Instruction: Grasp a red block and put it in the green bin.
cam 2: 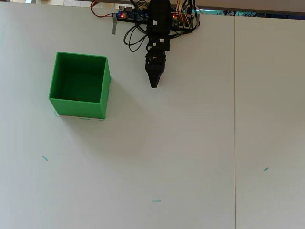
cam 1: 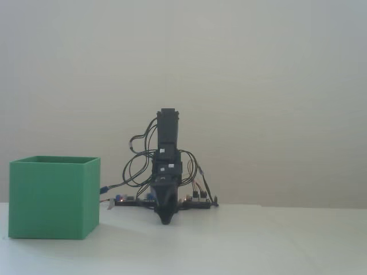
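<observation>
The green bin (cam 2: 79, 85) stands at the left of the table, and the overhead view shows only green inside it. The fixed view has the green bin (cam 1: 53, 197) at the lower left. The red block is out of view in both frames. My gripper (cam 2: 154, 84) hangs in front of the arm's base, right of the bin and apart from it. It tapers to a single point with nothing between the jaws. In the fixed view my gripper (cam 1: 165, 219) points down, its tip close to the table.
The arm's base with circuit boards and cables (cam 2: 152, 16) sits at the table's far edge. A seam (cam 2: 235, 119) runs down the tabletop on the right. Small teal marks (cam 2: 156, 201) dot the near half of the table.
</observation>
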{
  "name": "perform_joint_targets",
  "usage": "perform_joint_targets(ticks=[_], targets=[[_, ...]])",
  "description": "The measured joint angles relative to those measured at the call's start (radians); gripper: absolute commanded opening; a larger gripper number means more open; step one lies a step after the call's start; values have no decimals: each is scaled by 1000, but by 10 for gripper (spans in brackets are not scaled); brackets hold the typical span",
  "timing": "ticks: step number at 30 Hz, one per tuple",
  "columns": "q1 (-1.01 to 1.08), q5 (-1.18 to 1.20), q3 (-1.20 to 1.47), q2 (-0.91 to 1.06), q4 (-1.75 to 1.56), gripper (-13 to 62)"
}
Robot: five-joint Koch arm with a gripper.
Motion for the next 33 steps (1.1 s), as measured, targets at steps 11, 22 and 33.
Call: perform_joint_targets(ticks=[11,22,33], targets=[[6,2,0,0,0,334],[2,94,0,0,0,333],[-2,94,0,0,0,333]])
